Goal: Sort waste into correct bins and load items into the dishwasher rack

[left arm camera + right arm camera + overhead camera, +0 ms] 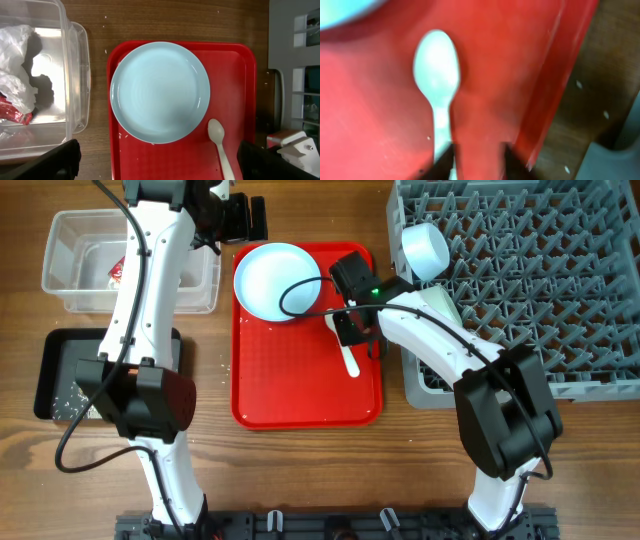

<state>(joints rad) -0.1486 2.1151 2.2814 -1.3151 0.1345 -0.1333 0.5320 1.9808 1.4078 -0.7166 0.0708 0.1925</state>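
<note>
**ITEM:** white plastic spoon (436,67).
- Loc: lies flat on the flat red serving tray (300,395), right-hand half, just beside the round pale blue plate (160,92). Spoon bowl is close to the plate rim; touching or not, cannot tell.
- Long axis: approx. parallel w/ the tray's long side, slight slant. Bowl end points to the far table edge, handle end toward the robot.

**TOOL:** right gripper (477,161).
- Low over the tray, right above the handle.
- Fingers (512,159) apart, nothing clamped.
- In the wrist view the handle runs down by the picture-left finger, so it sits off-centre in the gap. Contact w/ that finger: cannot tell (blur).

**KEY RELATION:**
- The gap opens across the handle, so the closing line is crosswise to the long axis, which suits the grasp.
- The offset is sideways only.
- Judgement: small lateral shift toward the handle, then lower & close.
- Risk: a thin flat handle on a smooth tray prob. skids or slips out.

**OTHER ARM:** left gripper (240,220).
- At the far edge, looking down on plate & tray.
- Fingers wide apart, empty.
- Farther from the spoon; the right arm is nearer & on the rack side.

**DEST:** large square grey plastic rack w/ upright pegs (520,290).
- Right of the tray, well apart from the spoon.
- A pale blue bowl (425,248) is already in it.

**STEP (est.):** spoon pick-up, not yet grasped; plate also left to load.
</note>
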